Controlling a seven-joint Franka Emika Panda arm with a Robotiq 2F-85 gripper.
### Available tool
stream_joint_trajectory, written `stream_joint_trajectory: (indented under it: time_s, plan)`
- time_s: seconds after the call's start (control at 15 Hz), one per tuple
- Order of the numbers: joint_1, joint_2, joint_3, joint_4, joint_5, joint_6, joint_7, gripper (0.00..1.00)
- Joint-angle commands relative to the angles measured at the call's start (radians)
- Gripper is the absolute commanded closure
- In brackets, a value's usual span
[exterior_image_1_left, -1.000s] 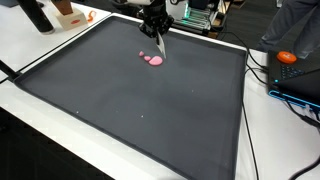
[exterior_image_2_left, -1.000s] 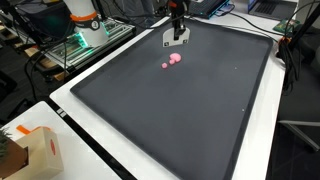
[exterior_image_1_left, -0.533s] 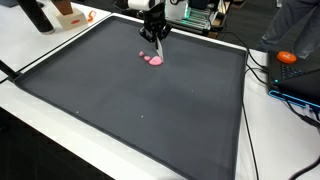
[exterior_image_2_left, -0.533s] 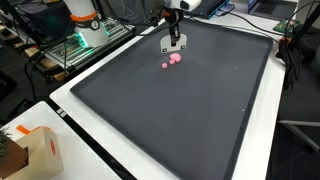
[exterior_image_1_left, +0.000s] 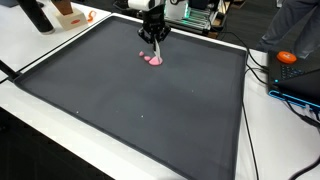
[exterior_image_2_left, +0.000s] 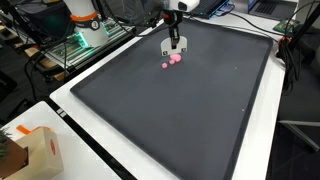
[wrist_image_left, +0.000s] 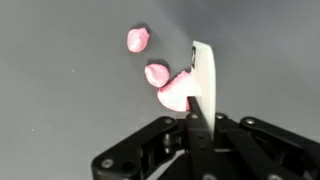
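Pink against grey: the pink lumps (exterior_image_1_left: 152, 60) lie on the dark mat (exterior_image_1_left: 150, 120) near its far edge in an exterior view. My gripper (exterior_image_1_left: 153, 35) hangs right above them, pointing down. Again in an exterior view, the gripper (exterior_image_2_left: 173, 40) carries a white strip (exterior_image_2_left: 172, 46) whose lower end sits just beside the pink lumps (exterior_image_2_left: 172, 60). In the wrist view the gripper (wrist_image_left: 197, 122) is clenched on the white strip (wrist_image_left: 203, 80), which touches the biggest of three pink lumps (wrist_image_left: 175, 92). The smallest lies apart.
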Motion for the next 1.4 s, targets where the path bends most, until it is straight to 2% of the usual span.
stream_joint_trajectory:
  time_s: [0.0, 0.4, 1.33]
  plan:
    - [0.003, 0.027, -0.014, 0.017, -0.083, -0.013, 0.086, 0.99]
    - [-0.009, 0.095, 0.002, 0.067, -0.082, -0.043, 0.084, 0.99]
    - [0.015, 0.180, 0.046, 0.172, -0.122, -0.026, 0.086, 0.99]
